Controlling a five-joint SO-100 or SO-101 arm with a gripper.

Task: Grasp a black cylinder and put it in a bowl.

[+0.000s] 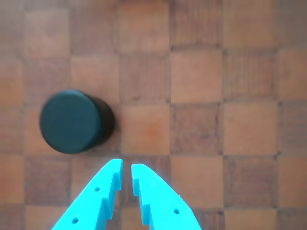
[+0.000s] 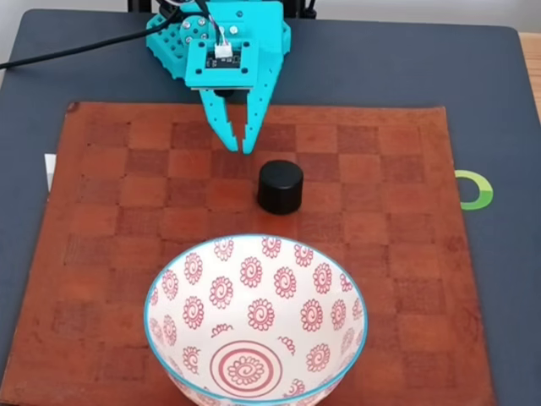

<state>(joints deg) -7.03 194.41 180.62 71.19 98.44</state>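
The black cylinder (image 2: 280, 187) stands on the brown checkered mat (image 2: 101, 254), in the middle of the fixed view, just above the bowl (image 2: 254, 393) (which has nothing in it). The blue hand (image 2: 241, 144) hangs near it, up and to the left, nearly closed and holding nothing. So the grab and the drop are both left to do.

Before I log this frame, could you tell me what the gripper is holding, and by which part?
Nothing is held. The gripper is nearly closed on air, and the black cylinder stands apart from it on the checkered mat.
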